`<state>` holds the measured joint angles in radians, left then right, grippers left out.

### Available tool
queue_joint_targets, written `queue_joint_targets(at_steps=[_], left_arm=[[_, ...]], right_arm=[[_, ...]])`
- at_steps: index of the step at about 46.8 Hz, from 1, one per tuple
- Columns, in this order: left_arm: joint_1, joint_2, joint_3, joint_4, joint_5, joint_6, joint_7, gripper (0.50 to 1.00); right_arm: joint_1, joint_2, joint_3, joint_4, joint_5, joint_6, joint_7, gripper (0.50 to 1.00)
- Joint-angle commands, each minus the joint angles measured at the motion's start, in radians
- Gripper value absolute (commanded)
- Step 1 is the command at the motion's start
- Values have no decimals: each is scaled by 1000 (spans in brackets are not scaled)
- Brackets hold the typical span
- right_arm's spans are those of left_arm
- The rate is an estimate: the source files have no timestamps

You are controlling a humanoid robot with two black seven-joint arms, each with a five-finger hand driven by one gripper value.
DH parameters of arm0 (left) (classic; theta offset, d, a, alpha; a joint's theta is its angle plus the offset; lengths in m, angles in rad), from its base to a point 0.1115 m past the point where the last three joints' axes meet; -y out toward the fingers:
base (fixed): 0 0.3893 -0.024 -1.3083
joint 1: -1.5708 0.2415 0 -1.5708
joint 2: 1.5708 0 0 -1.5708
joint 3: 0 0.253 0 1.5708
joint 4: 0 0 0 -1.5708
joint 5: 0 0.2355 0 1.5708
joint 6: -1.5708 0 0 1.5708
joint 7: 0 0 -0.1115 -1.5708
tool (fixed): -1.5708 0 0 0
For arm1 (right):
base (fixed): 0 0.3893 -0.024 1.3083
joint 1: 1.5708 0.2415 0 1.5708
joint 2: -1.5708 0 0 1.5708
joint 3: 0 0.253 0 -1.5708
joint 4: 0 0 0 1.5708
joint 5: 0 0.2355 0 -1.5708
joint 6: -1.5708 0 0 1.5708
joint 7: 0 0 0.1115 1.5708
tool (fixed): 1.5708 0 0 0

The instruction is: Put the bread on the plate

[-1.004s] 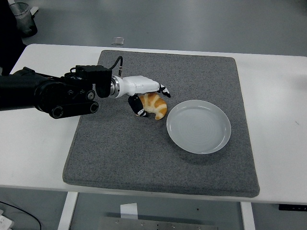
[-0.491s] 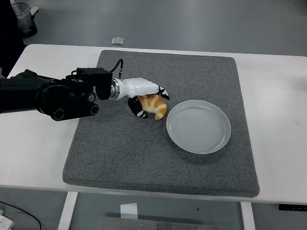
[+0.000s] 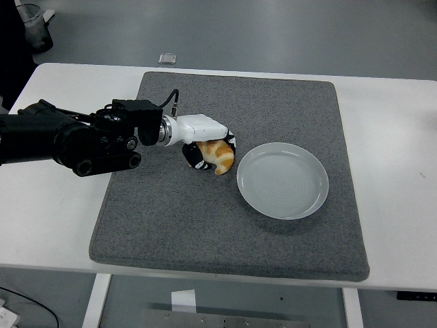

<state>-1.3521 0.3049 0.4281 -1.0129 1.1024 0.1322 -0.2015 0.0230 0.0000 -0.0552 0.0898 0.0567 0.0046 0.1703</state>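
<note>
While the bread (image 3: 218,154) is seen low against the grey mat (image 3: 205,225), just left of the plate (image 3: 283,180) and apart from its rim, it is gripped by the left robot hand (image 3: 208,145), whose fingers are curled over its top and down its left side. Whether the bread is lifted clear of the mat cannot be told. The grasping step is judged to be in hand, and the carry to the plate has not yet been made. Whatever lift is still needed is called for next, then a short move to the right over the near rim, with the bread set down on the empty plate and let go. The right arm is not seen over the white counter (image 3: 54,212).
</note>
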Motion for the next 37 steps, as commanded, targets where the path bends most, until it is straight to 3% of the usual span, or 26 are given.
queue_joint_targets(at_steps=[1, 4, 37], left_arm=[[1, -1, 0, -1, 7, 0, 4, 562], [1, -1, 0, -1, 11, 0, 4, 500], [-12, -1, -17, 25, -1, 1, 25, 500]], right_arm=[[0, 0, 0, -1, 0, 0, 0, 932], [0, 0, 0, -1, 0, 0, 0, 932], [0, 0, 0, -1, 0, 0, 0, 932]])
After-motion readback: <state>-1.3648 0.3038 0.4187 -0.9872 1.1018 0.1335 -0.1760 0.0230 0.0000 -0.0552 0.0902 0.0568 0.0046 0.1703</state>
